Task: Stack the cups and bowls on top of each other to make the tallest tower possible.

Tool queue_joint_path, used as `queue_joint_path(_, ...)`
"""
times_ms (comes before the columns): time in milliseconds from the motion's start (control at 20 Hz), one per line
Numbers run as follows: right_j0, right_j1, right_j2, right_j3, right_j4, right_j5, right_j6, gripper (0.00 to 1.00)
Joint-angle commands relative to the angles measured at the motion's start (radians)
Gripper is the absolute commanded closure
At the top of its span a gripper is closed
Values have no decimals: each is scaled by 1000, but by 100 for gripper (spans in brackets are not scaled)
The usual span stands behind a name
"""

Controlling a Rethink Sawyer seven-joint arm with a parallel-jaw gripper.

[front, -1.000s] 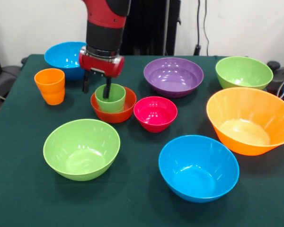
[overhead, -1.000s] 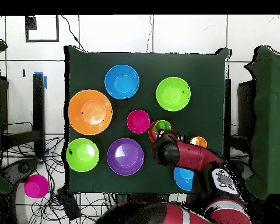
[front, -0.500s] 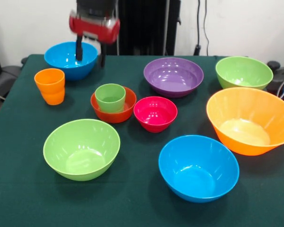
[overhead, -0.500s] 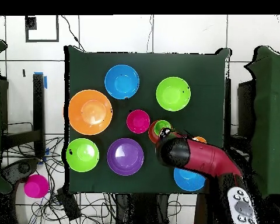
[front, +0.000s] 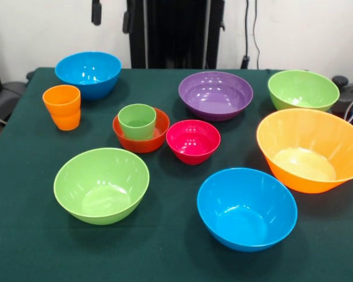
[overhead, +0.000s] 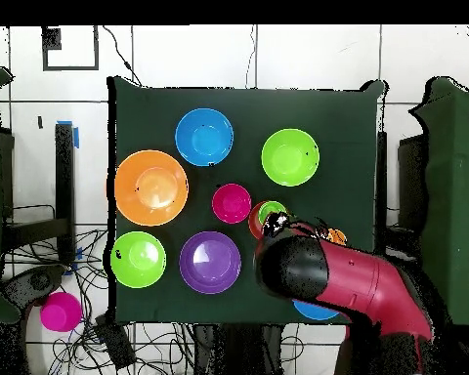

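Dark green cloth-covered surface [front: 23,235], white wall behind, black pedestal column at the far side; overhead shows white tiled floor with cables around it. A magenta round object [overhead: 60,311] lies on the floor off the surface's corner.

Counts: two cups, eight bowls. No tower beyond one nested pair.

Landmark is the small glossy red-orange plastic bowl [front: 142,140]. The light green plastic cup [front: 137,121] stands upright inside it. All other bowls are empty.

Relative to that bowl, front view:
- orange plastic cup [front: 62,107] to the left, apart, upright
- blue bowl [front: 87,74] behind and left
- purple bowl [front: 216,95] behind and right
- small pink bowl [front: 193,141] just beside on the right
- lime green bowl [front: 101,185] in front, slightly left
- second blue bowl [front: 247,208] in front and right
- very large orange bowl [front: 309,150] well to the right
- second lime green bowl [front: 303,90] far right, behind

Pincer [front: 110,13]: only two dark tips at the top edge, standing apart, spread, holding nothing, high above the red-orange bowl. Overhead, the red arm [overhead: 346,283] covers part of the orange cup and the nearer blue bowl.
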Motion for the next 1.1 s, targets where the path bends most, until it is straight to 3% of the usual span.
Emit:
queue_joint_path(50, -2, -46, 107, 134, 3, 42, -43, 0)
queue_joint_path(550, 84, 4, 73, 226, -3, -142, 135, 0)
queue_joint_path(800, 130, 50, 56, 221, 14, -199, 180, 0)
queue_joint_path(1100, 139, 126, 77, 189, 32, -262, 171, 0)
